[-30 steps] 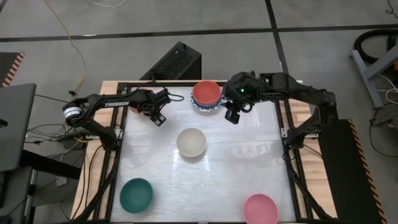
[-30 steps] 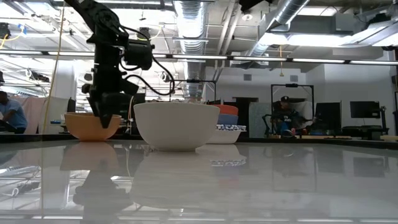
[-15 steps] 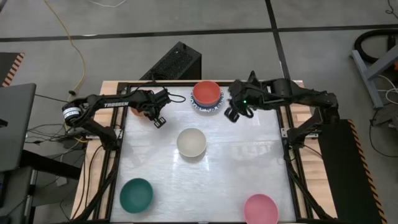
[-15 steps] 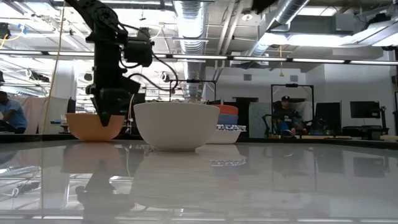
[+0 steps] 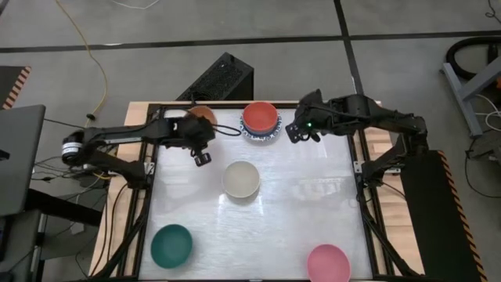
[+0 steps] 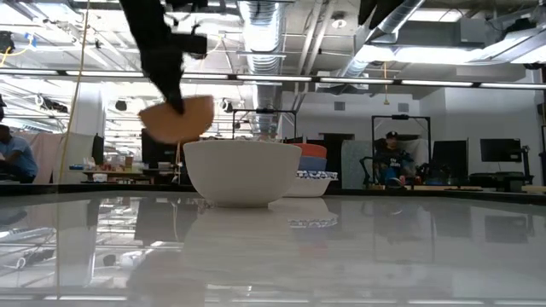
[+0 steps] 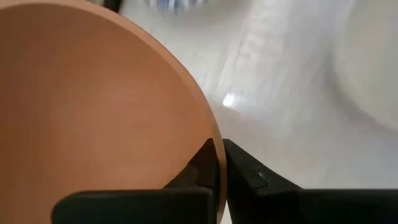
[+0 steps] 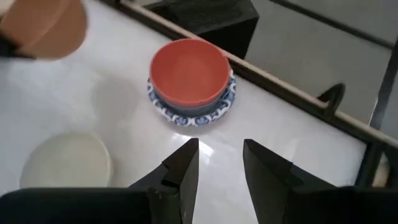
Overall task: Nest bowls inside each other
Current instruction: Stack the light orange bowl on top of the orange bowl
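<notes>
An orange bowl (image 6: 177, 119) hangs tilted above the table's far left part, with my left gripper (image 7: 219, 155) shut on it. In the high view the arm covers most of the orange bowl (image 5: 202, 114). A red bowl (image 5: 260, 117) sits nested in a blue one inside a white, blue-patterned bowl (image 8: 186, 116) at the far middle. My right gripper (image 8: 221, 155) hovers open just right of that stack, holding nothing. A cream bowl (image 5: 240, 178) rests on its base at the centre. A teal bowl (image 5: 171, 244) and a pink bowl (image 5: 328, 263) sit near the front edge. My left gripper pinches the orange bowl's rim (image 7: 213, 134), one finger (image 7: 200, 167) inside the bowl and the other outside its wall. The fingers slant down from above. The bowl is lifted clear of the table and hangs tilted below them.
A black metal frame (image 5: 153, 204) borders the white tabletop. The cream bowl stands between the lifted bowl and the table's middle. Bare tabletop lies at the right (image 5: 313, 204). In the low view, people show in the room beyond the table.
My left gripper has shut on the orange bowl's rim, then risen and swung toward the table's right. The bowl, which stood on the table, now hangs clear and tipped. My right gripper has rolled its wrist beside the red stack and stayed open.
</notes>
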